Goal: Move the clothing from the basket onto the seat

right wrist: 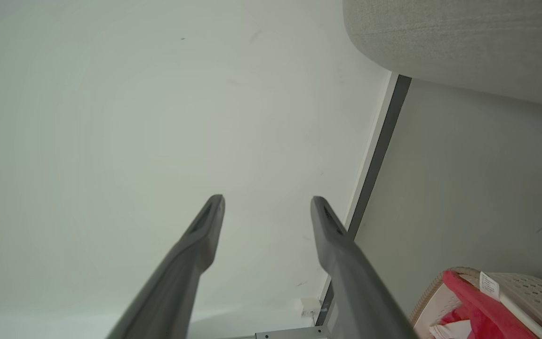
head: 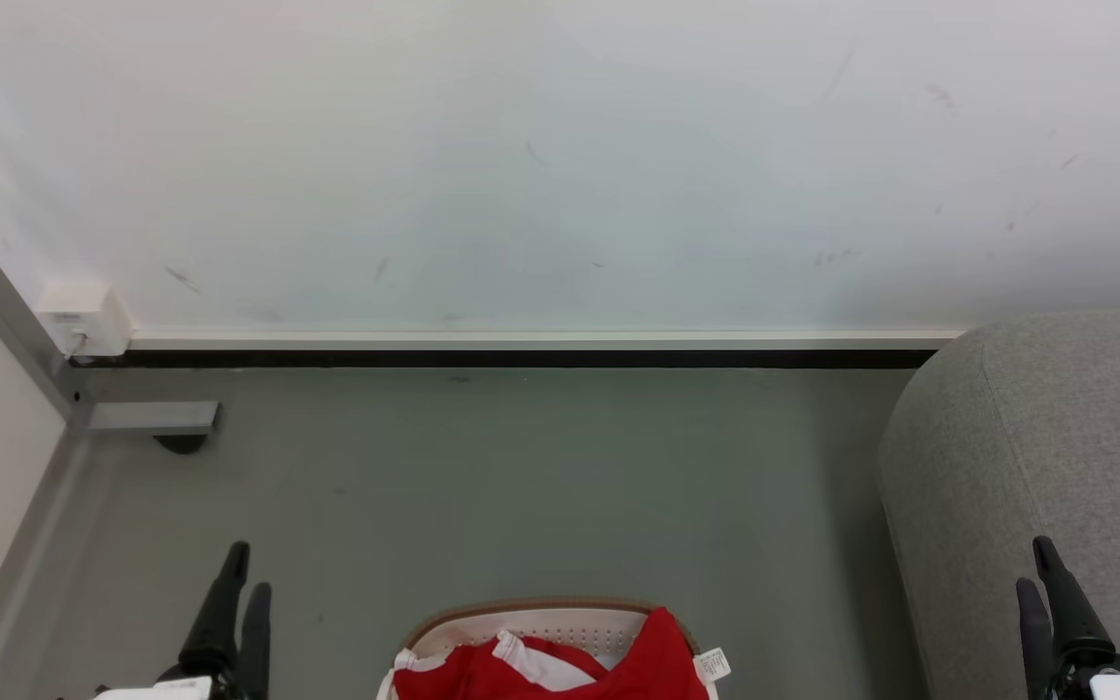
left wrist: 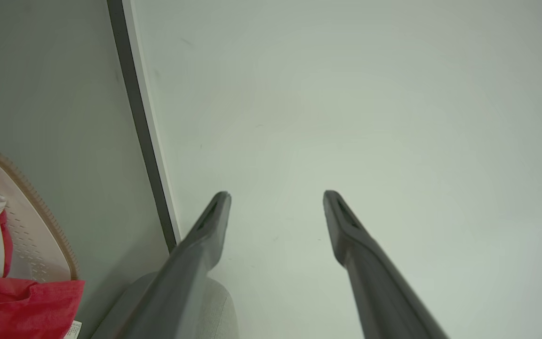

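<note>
The red clothing [head: 560,676] with white trim and a label tag lies heaped in the white basket [head: 541,608], at the bottom centre of the head view. The light grey seat [head: 1056,437] stands to the right of it. My left gripper [head: 247,576] hovers left of the basket, open and empty. My right gripper [head: 1033,566] hangs in front of the seat, open and empty too. In the left wrist view the left gripper [left wrist: 276,195] points at the wall, with the clothing [left wrist: 12,301] and basket [left wrist: 35,226] at lower left. The right gripper [right wrist: 267,199] has the seat [right wrist: 464,42], basket [right wrist: 530,287] and clothing [right wrist: 473,301] on its right.
A white wall [head: 560,165] with a black baseboard [head: 521,358] closes the far side of the grey floor [head: 521,486]. At the left stand a grey metal frame leg [head: 147,418] and a small white box [head: 84,316] on the wall.
</note>
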Robot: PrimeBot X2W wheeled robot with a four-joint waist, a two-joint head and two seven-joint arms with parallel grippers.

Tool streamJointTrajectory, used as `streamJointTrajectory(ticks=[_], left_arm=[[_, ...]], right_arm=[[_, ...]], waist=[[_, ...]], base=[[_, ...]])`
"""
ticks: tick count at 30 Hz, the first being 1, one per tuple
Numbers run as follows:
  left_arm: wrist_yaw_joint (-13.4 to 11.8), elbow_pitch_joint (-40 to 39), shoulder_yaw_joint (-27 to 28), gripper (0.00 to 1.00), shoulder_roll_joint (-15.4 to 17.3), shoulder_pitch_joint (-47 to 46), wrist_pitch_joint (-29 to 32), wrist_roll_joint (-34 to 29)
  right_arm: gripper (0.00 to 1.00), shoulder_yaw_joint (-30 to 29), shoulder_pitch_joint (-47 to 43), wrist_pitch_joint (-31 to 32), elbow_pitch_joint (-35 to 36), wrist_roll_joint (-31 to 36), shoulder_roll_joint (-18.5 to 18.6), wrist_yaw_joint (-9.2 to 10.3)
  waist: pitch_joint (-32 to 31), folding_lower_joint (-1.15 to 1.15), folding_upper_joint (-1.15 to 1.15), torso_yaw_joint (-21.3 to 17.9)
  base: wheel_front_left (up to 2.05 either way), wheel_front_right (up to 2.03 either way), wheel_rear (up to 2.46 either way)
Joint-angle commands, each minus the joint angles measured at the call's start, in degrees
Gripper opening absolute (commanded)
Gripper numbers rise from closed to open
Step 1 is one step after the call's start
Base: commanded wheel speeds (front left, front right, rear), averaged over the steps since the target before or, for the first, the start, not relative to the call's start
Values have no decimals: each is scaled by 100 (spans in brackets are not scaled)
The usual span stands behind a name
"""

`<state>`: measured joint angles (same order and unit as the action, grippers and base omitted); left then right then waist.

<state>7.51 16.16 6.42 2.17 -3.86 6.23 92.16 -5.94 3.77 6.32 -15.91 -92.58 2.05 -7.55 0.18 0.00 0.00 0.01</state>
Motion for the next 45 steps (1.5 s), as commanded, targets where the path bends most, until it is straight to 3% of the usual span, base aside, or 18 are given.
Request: streamJointTrajectory(ticks=[1,8,25,45], left_arm=[[1,-139,-8,100,28,-87,-79,-15],[1,-303,-21,100,34,-57,-280,-206],[-18,-809,-30,100,47,-5,-704,-2071],[-238,-1182,-204,100,83,138,-1114,-4627]], right_arm=[[100,71,91,-79,146,77,46,0],[100,292,92,-288,336,277,61,1],[100,568,80,-714,632,1523,77,3],[100,746,69,-1123,848,4128,80,4]], waist=[[1,0,0,3],[3,0,0,6],[15,0,0,-19],[12,0,0,-34]], base=[[0,0,0],[0,0,0],[0,0,0],[0,0,0]])
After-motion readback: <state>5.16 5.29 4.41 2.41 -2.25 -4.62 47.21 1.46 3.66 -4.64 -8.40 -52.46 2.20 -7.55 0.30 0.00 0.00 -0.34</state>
